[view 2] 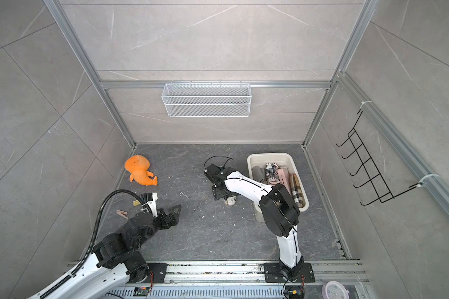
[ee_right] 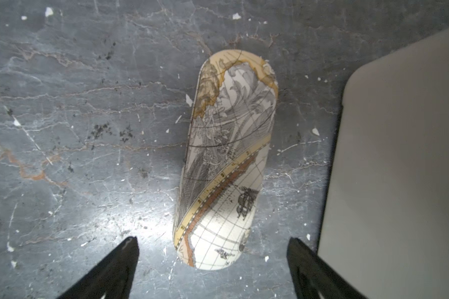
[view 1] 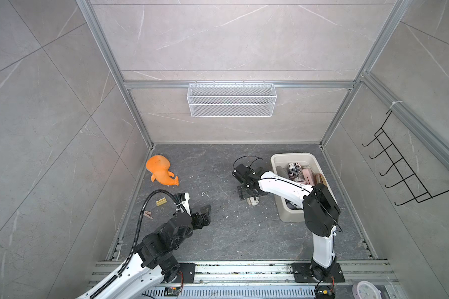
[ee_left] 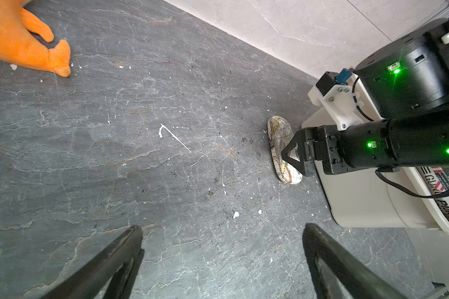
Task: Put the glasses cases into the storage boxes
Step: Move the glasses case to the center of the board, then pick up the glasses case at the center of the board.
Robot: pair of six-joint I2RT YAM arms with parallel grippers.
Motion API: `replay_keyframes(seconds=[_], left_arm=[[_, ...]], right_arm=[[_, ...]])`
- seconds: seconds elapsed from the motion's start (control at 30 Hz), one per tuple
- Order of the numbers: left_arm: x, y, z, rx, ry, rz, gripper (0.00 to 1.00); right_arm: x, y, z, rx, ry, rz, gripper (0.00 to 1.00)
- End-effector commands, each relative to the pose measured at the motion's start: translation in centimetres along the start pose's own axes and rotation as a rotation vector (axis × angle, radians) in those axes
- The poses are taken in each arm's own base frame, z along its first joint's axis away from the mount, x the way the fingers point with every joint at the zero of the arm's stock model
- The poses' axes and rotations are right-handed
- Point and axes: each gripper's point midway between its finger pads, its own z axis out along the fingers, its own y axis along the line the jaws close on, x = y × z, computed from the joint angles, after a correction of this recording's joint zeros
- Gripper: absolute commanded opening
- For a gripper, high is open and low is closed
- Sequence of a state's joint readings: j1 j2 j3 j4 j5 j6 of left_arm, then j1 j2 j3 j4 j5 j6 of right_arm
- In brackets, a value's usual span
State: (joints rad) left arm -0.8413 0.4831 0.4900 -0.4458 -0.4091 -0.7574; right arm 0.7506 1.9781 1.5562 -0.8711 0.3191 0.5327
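Map-print case (ee_right: pixel 226 160) at nine o'clock of tub (view 1: pixel 293 154), likely rigid, light, slick, best pinched across narrow middle; right gripper (ee_right: pixel 212 240) wide, empty.

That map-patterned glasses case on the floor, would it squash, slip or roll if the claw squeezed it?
The map-print case has a rounded shell shape, so it probably stays stiff. Its glossy-looking surface and curved sides might let it slip. Lying flat on the floor, it seems unlikely to roll.

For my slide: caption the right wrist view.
Open right gripper over a map-print glasses case beside the beige tub.
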Motion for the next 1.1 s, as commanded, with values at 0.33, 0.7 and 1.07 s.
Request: replay_keyframes(seconds=[0.33,0.7,1.07], left_arm=[[1.5,0.4,1.2,0.009,0.019,-0.047,0.98],[2.1,-0.8,3.0,0.024,0.048,-0.022,0.99],[2.8,-1.0,4.1,0.027,0.064,-0.043,0.98]], right_arm=[[-2.4,-1.8,-0.1,-0.057,-0.022,0.19,0.99],[-2.2,-0.9,4.1,-0.103,0.063,0.18,0.95],[-1.8,-0.6,5.9,-0.083,0.069,0.171,0.6]])
